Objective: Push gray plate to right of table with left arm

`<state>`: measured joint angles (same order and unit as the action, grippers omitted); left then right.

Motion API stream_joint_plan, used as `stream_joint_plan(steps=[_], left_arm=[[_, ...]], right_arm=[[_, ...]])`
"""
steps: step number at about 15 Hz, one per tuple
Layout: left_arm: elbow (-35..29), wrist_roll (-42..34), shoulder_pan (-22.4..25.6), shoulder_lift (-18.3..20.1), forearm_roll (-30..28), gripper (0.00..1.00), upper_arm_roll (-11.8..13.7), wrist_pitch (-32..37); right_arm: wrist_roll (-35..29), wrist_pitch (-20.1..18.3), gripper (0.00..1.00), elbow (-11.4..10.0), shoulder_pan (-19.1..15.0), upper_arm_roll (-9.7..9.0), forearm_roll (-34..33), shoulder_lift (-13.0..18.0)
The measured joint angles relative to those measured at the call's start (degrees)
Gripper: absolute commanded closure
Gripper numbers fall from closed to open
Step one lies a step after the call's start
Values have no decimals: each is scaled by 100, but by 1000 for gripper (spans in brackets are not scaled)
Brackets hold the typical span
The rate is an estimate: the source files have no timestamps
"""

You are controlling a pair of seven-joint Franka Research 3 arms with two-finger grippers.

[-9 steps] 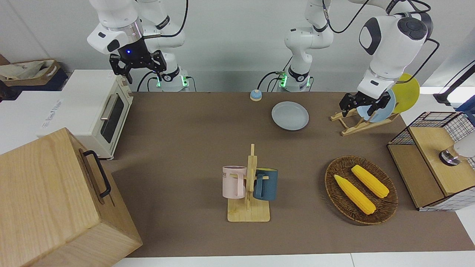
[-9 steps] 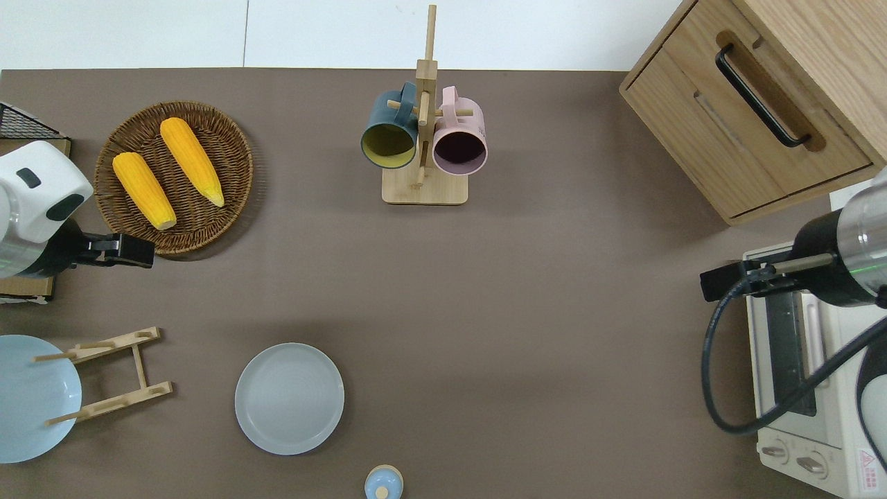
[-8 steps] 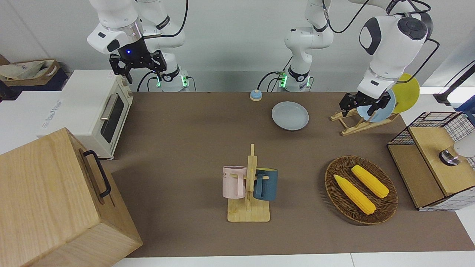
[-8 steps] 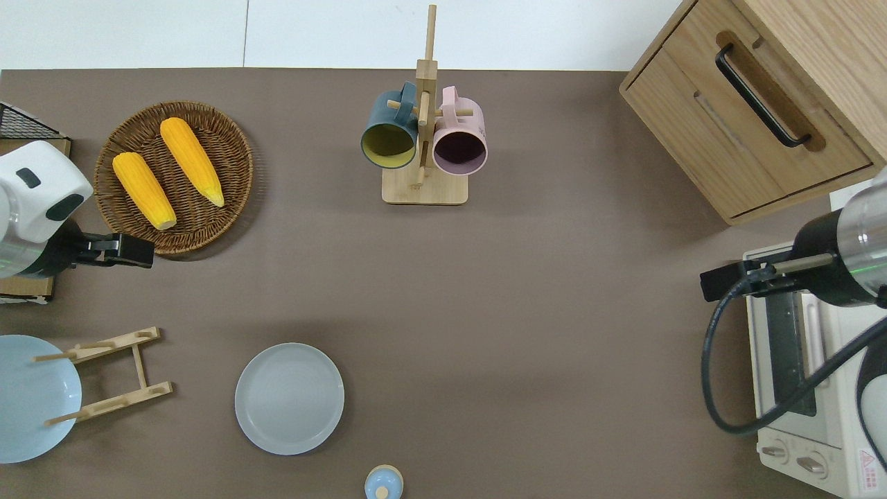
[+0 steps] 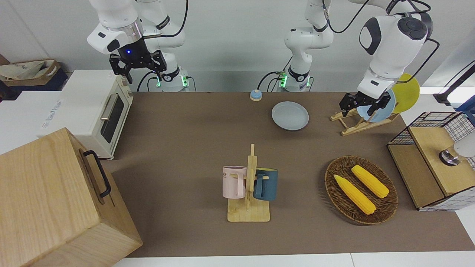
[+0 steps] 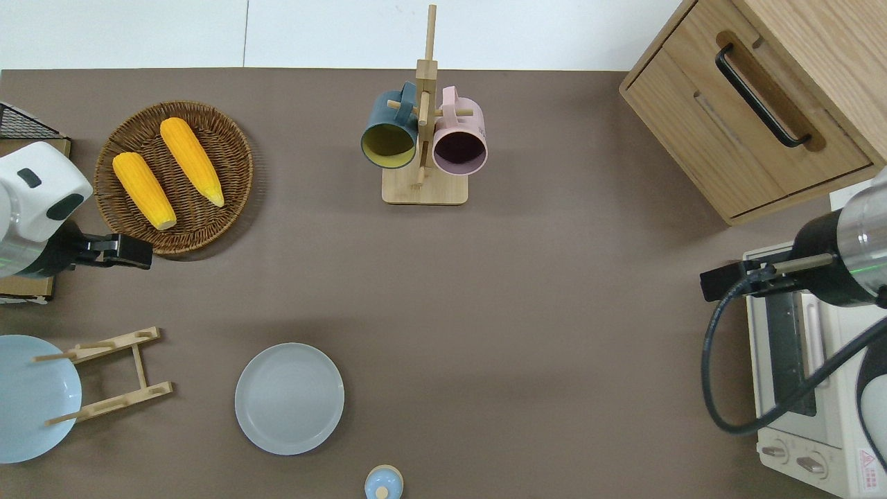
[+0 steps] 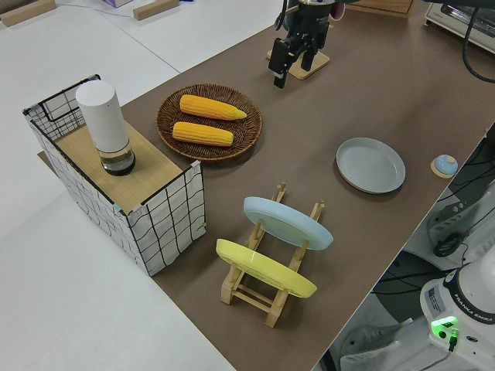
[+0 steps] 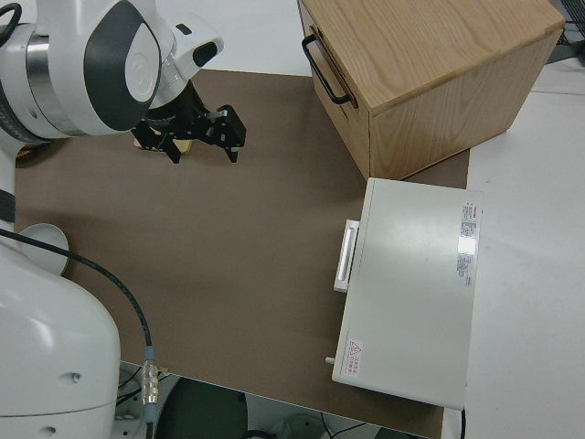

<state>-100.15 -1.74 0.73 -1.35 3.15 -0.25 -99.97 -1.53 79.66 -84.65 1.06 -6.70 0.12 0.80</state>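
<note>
The gray plate (image 5: 290,115) (image 6: 289,398) (image 7: 370,165) lies flat on the brown table (image 6: 554,312), close to the robots' edge and between a small blue bell and a wooden plate rack. My left gripper (image 5: 359,110) (image 6: 142,251) (image 7: 283,77) is open and holds nothing. It hangs in the air over the table, just by the rim of the wicker basket, well apart from the gray plate. The right arm is parked, and its gripper (image 5: 138,73) (image 8: 203,146) is open and holds nothing.
A wooden rack (image 6: 79,354) holds a sky-blue plate (image 6: 31,398) and a yellow plate (image 5: 406,92). A wicker basket (image 6: 229,149) holds two corn cobs. Also here: mug rack (image 6: 424,138), blue bell (image 6: 383,483), wire crate (image 5: 438,159), toaster oven (image 5: 100,111), wooden cabinet (image 5: 52,200).
The left gripper has drifted very slightly toward the left arm's end of the table. The gray plate and the right arm have not moved.
</note>
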Motion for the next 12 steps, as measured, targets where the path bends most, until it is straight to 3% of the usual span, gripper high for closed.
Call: stream_joint_plan(steps=[12], left_arm=[[-2,195,13,-32,0,0,14,51]], right_arm=[[0,0,17,0,0,0,0,0]])
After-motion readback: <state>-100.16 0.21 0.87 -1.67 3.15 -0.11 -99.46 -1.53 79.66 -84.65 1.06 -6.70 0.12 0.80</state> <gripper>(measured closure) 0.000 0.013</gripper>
